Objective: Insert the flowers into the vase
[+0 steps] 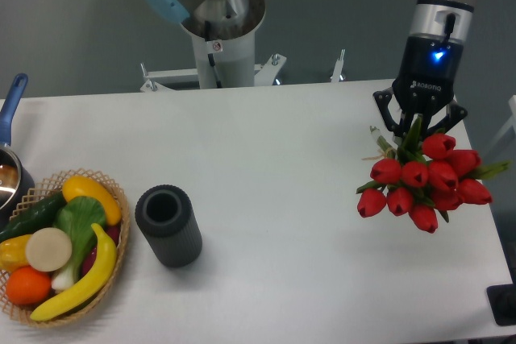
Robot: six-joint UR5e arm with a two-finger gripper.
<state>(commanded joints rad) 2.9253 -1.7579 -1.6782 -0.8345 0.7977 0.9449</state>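
Note:
The flowers (423, 183), a tied bunch of red tulip buds with green stems, hang at the right side of the table with the buds pointing toward the camera. My gripper (418, 128) is shut on their stems just behind the buds, and the bunch looks lifted well off the table. The vase (168, 225), a dark grey ribbed cylinder with an open round mouth, stands upright at the front left of the table, far to the left of the gripper. Its mouth holds nothing.
A wicker basket (113, 191) of fruit and vegetables sits at the front left, just left of the vase. A pot with a blue handle (10, 110) is at the left edge. The robot's base (218, 46) stands behind the table. A dark object (501, 304) lies at the front right corner.

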